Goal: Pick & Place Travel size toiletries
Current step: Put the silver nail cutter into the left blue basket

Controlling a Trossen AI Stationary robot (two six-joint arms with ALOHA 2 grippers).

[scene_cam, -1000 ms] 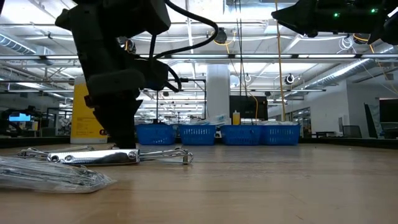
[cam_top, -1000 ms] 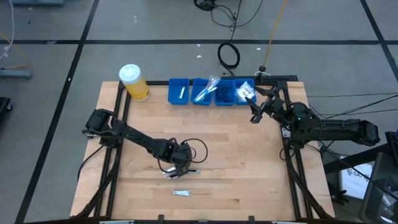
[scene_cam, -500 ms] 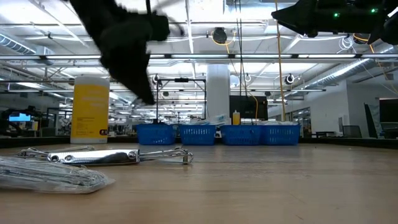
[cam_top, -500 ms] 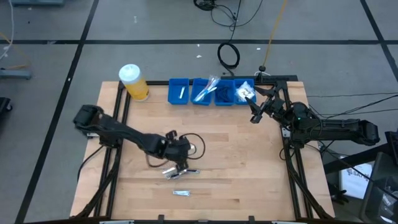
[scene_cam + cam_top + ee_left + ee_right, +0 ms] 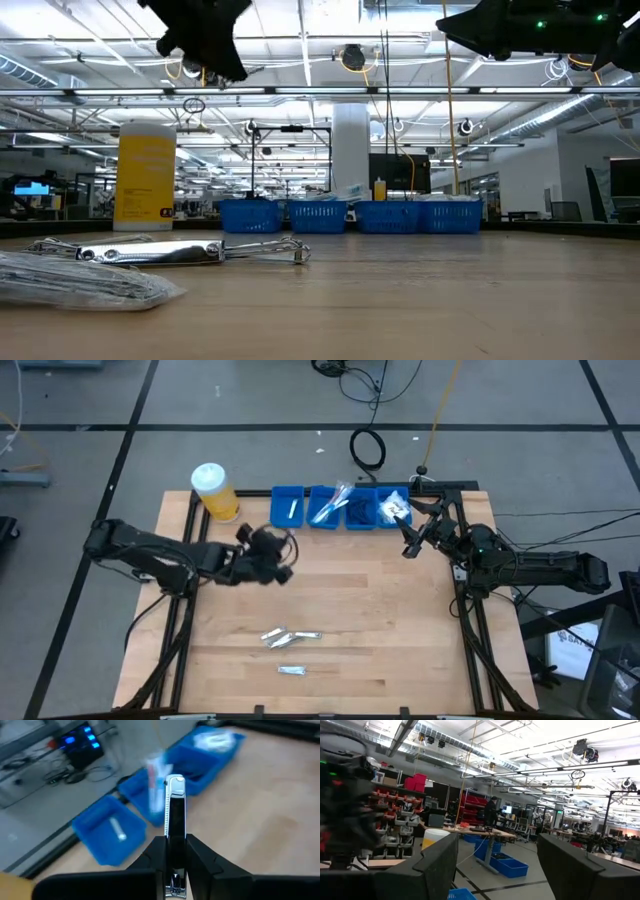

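**Left wrist view: nail clipper pinched, raised near the bins**

Left gripper (image 5: 175,845) is clamped on a silver nail clipper (image 5: 175,800), held above the table near the blue tray (image 5: 290,510). More silver nail clippers and a clear-wrapped packet lie on the wood nearer the front edge. Right gripper (image 5: 412,540) waits by the tray's right end, fingers spread, holding nothing.

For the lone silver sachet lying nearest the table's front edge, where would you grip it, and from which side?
Grip the sachet across its narrow width at mid-length, coming straight down from above. It lies flat on the table, long axis left to right, so probably only its two long edges offer purchase. It lies apart from the nail clippers.
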